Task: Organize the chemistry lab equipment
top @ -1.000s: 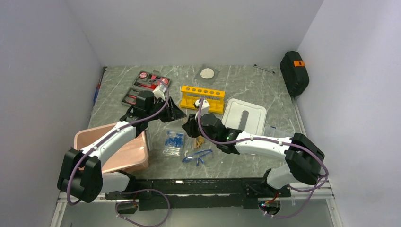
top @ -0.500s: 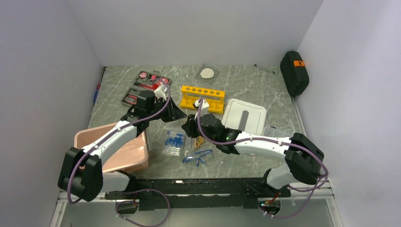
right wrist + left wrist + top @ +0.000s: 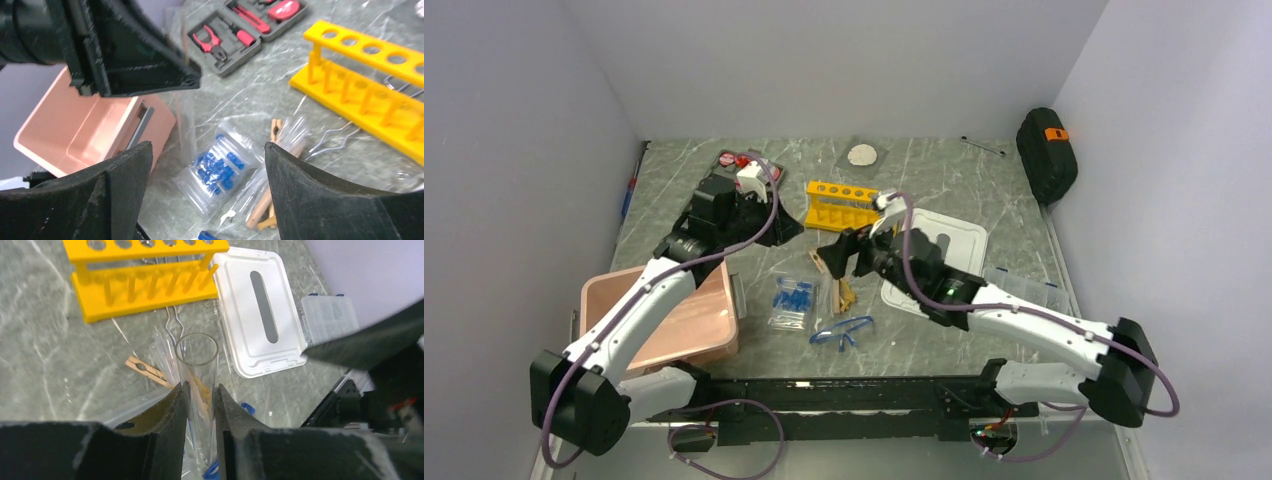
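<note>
Clear glass test tube (image 3: 199, 365): clamped between the narrowed jaws of the left end effector (image 3: 200, 392), its open mouth projecting past the fingertips, held above the surface (image 3: 964, 180). The yellow test-tube rack (image 3: 849, 210) stands just beyond it. Right end effector (image 3: 207, 146): jaws wide, holding nothing, above the wooden clamps (image 3: 845, 294) and the bag of blue-capped tubes (image 3: 217, 167).

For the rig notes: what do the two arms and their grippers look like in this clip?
The left arm and right arm both have white tubular links joined by bulky black joint housings. A purple cable loops loosely along each. The left gripper and right gripper have matte black, wedge-shaped fingers, with a small white unit at the wrist. No lettering is legible.
</note>
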### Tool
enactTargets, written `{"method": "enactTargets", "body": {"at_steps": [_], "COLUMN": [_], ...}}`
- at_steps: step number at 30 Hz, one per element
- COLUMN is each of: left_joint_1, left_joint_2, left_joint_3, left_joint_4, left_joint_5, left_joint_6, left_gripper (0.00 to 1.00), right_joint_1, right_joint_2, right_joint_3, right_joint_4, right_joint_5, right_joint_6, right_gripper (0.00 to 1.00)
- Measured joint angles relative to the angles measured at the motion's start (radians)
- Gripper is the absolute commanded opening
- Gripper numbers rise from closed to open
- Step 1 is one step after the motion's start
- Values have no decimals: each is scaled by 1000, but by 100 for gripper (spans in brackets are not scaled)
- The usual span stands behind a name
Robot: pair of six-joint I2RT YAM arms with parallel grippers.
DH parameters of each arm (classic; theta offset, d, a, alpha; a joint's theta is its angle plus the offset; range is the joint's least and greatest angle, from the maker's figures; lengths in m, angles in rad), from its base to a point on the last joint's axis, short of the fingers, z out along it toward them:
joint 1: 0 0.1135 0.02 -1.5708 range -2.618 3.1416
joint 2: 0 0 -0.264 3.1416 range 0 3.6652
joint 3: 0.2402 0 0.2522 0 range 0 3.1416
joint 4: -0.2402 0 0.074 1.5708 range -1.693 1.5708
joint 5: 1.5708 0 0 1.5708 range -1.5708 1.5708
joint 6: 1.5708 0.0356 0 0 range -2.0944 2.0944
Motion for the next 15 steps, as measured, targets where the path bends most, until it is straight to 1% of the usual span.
{"method": "enactTargets", "body": {"at_steps": [4, 8, 11, 13, 15], "left_joint_1": [-21, -96, -142, -146, -148], "left_joint_2": [-40, -56, -80, -96, -104], "left_joint_3": [23, 23, 19, 15, 13], "left_joint_4": [-39, -94, -113, -113, -112], "left_joint_5": [27, 83, 136, 172, 215], "left_joint_6": [159, 320, 388, 412, 427], "left_gripper": [25, 25, 24, 24, 23], "right_joint_1": [-88, -161, -191, -195, -195], "right_joint_2": [-58, -64, -58, -44, -23], "right_joint_3": [79, 145, 167, 174, 174], "right_joint_4": [-126, -201, -224, -221, -207], "right_joint_5": [-68, -188, -294, -365, -433], "right_joint_6": [-5, -1, 8, 16, 27], "right_gripper": [79, 71, 69, 68, 65]}}
